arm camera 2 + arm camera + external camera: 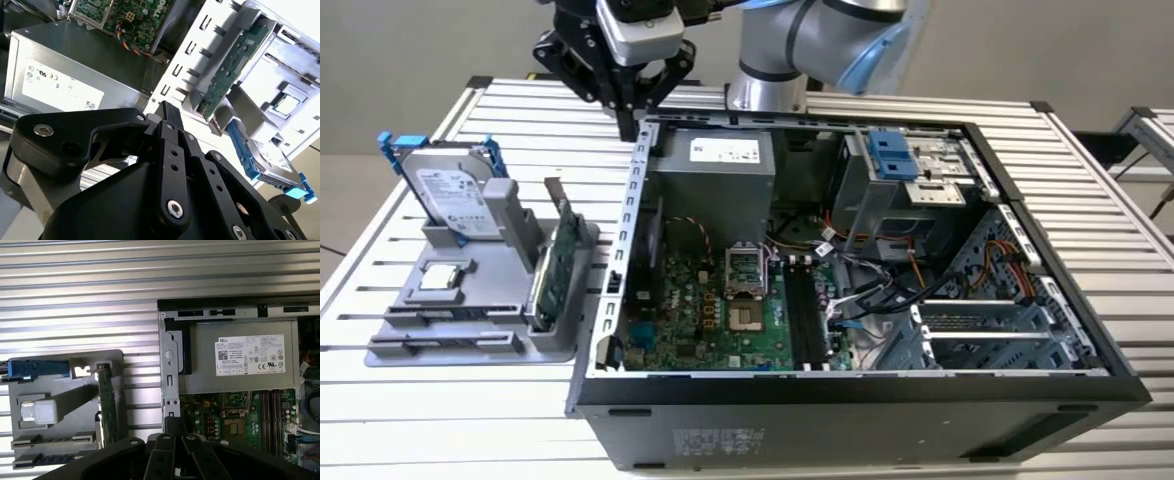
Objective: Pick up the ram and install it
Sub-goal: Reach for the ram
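Above the computer case (854, 420), by the power supply (714, 170), the pincer (636, 112) hangs; its fingers meet.

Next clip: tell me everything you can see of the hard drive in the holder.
The hard drive is a silver metal block with a white label on its face and blue plastic rails on its edges. It stands upright on edge in the gray holder, on the slatted table at the exterior view's left, outside the computer case. Only the holder touches it.
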Controlling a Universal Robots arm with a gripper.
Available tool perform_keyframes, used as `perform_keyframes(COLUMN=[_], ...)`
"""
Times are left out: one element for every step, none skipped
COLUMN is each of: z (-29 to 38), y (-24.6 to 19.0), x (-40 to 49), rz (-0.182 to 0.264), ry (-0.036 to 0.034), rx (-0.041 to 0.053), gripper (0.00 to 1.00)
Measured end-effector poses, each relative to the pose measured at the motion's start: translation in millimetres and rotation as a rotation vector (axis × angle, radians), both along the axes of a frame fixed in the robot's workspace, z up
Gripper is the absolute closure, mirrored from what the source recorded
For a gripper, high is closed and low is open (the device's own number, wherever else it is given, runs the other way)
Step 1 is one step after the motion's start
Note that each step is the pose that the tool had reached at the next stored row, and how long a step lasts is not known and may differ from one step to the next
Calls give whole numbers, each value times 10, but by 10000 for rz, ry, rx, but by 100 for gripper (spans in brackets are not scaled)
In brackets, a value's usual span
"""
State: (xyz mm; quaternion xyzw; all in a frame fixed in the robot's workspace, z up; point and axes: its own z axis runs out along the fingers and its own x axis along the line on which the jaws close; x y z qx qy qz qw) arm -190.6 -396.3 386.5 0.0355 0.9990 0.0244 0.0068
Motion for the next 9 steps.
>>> perform_keyframes(z=[0, 0, 0, 0, 0, 0, 0, 0, 0], y=[0, 0, 0, 0, 0, 0, 0, 0, 0], x=[-15, -30, -44, -60, -75, -89, -102, -115, -127], rz=[0, 0, 0, 0, 0, -1, 0, 0, 0], ry=[0, 0, 0, 0, 0, 0, 0, 0, 0], rx=[0, 0, 0, 0, 0, 0, 0, 0, 0], gripper=[100, 100, 100, 100, 100, 100, 100, 100, 100])
